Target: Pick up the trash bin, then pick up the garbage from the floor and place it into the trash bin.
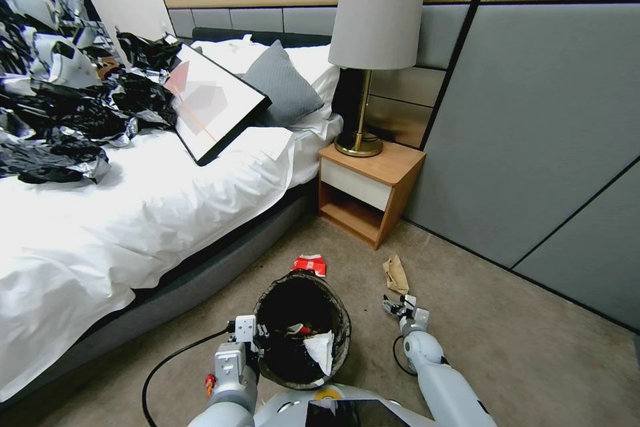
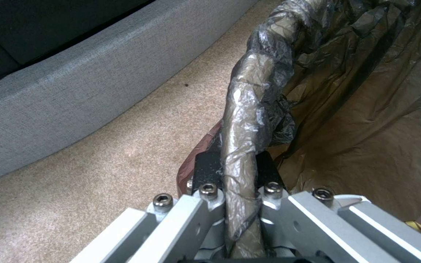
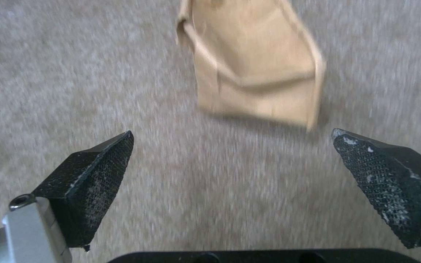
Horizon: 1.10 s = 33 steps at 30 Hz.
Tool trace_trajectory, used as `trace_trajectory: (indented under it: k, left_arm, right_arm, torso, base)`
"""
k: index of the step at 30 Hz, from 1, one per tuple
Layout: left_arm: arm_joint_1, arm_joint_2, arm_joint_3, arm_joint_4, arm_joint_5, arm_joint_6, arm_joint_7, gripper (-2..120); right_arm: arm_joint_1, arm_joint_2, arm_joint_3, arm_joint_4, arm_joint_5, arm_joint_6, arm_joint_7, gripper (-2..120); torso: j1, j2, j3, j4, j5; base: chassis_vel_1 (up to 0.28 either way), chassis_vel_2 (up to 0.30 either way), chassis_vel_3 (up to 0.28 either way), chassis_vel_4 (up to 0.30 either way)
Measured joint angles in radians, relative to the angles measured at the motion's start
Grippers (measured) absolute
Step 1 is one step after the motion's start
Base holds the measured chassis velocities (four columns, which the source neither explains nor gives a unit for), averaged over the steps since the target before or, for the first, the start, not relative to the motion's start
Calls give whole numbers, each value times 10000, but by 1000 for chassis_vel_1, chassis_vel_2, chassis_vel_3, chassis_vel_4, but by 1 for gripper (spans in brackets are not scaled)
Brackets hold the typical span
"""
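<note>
Trash bin (image 1: 301, 330) held at its rim, 3 scraps on the carpet (image 1: 533, 360).
Left gripper (image 2: 239, 175) clamps the bagged rim; right gripper (image 3: 230, 164), jaws spread wide and empty, hangs just near of 1 brown paper scrap (image 3: 254, 69). 1 red wrapper (image 1: 310, 265) lies beyond the bin, the nightstand (image 1: 367, 190) farther off, the bed (image 1: 133, 213) left.

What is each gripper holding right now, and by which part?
The left gripper is clamped on the trash bin at its bag-covered rim. The right gripper is open and holds nothing, near the brown paper scrap.
</note>
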Motion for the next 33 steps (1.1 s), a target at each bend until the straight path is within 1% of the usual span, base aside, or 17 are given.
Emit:
trace_trajectory:
  k: [6, 10, 12, 14, 15, 19, 25, 28, 29, 31, 32, 33]
  left_arm:
    - [25, -8, 38, 1, 41, -14, 0, 0]
    - [39, -22, 43, 5, 63, -21, 0, 0]
    - [50, -43, 44, 5, 81, -29, 0, 0]
    - [53, -47, 44, 5, 82, -30, -1, 0]
    - [63, -58, 44, 6, 87, -35, 0, 0]
    - [84, -78, 42, 5, 103, -54, -3, 0]
    - [86, -91, 64, 5, 118, -87, -10, 0]
    - [85, -94, 77, 5, 121, -105, -19, 0]
    - [92, -93, 89, 5, 124, -125, -24, 0]
    - [104, -89, 90, 2, 126, -151, -33, 0]
    - [104, -89, 90, 2, 126, -151, -33, 0]
    - [110, -86, 86, -9, 127, -161, -43, 0]
  right_arm:
    - [515, -103, -95, -492, -231, 244, -73, 100]
    - [993, -174, -221, -956, -253, 274, -118, 100]
    - [1307, -179, -333, -1378, -277, 292, -126, 100]
    - [1365, -178, -368, -1481, -287, 295, -130, 100]
    - [1506, -165, -443, -1767, -337, 333, -153, 100]
    - [1768, -136, -512, -2249, -398, 391, -223, 100]
    - [1993, -127, -539, -2733, -424, 391, -374, 100]
    - [2050, -115, -542, -2919, -469, 401, -418, 94]
    - [2117, -108, -538, -3154, -529, 475, -471, 88]
    - [2203, -111, -514, -3415, -589, 610, -565, 81]
    - [2203, -111, -514, -3415, -589, 610, -565, 81]
    - [2263, -126, -486, -3562, -615, 716, -623, 75]
  torso:
    - [0, 0, 0, 2, 3]
    - [0, 0, 0, 3, 0]
    - [0, 0, 0, 3, 1]
    - [0, 0, 0, 3, 0]
    - [0, 0, 0, 1, 1]
    - [0, 0, 1, 2, 1]
    - [1, 0, 0, 2, 0]
    - [0, 0, 0, 1, 1]
    - [1, 0, 0, 2, 1]
    - [1, -1, 0, 1, 2]
    - [1, -1, 0, 1, 2]
    - [0, 0, 0, 2, 1]
  base:
    - [0, 0, 0, 0]
    - [0, 0, 0, 0]
    - [0, 0, 0, 0]
    - [0, 0, 0, 0]
    - [0, 0, 0, 0]
    - [0, 0, 0, 0]
    - [0, 0, 0, 0]
    - [0, 0, 0, 0]
    - [0, 0, 0, 0]
    - [0, 0, 0, 0]
    - [0, 0, 0, 0]
    - [0, 0, 0, 0]
